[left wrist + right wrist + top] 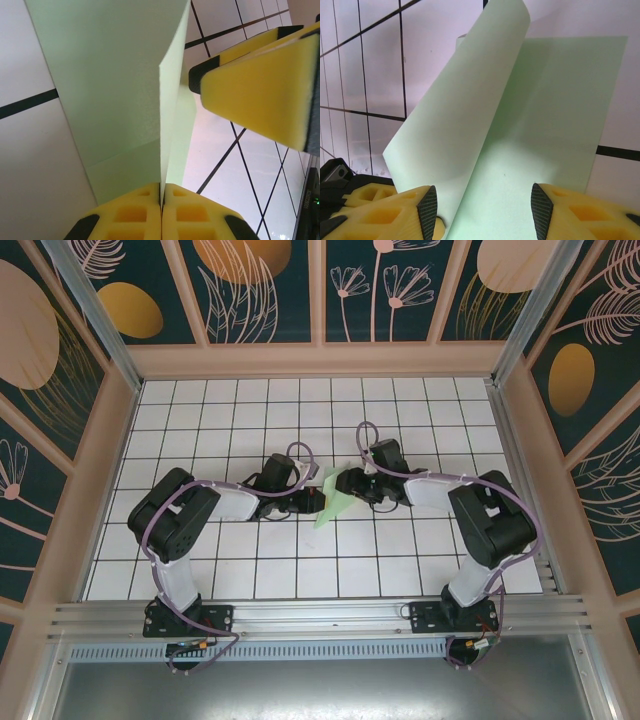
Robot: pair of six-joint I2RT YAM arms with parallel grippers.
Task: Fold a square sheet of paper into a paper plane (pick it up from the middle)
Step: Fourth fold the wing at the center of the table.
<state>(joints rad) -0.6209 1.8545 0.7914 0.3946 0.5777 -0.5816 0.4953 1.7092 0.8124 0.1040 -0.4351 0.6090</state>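
Square sheet of paper point(333, 502) lies at the middle of the gridded surface point(400, 560) between the two arms, with one part lifted into an upright fold. The left gripper point(161, 192) is pressed together on that fold's edge, probably to steady the crease. The right gripper point(484, 205) is spread, with a finger on either side of the sheet, pinching nothing and seemingly ready to press. There is one sheet and two grippers, and no dart shape yet.

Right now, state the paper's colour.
The thin paper sheet is plain pale mint green; right wrist view.
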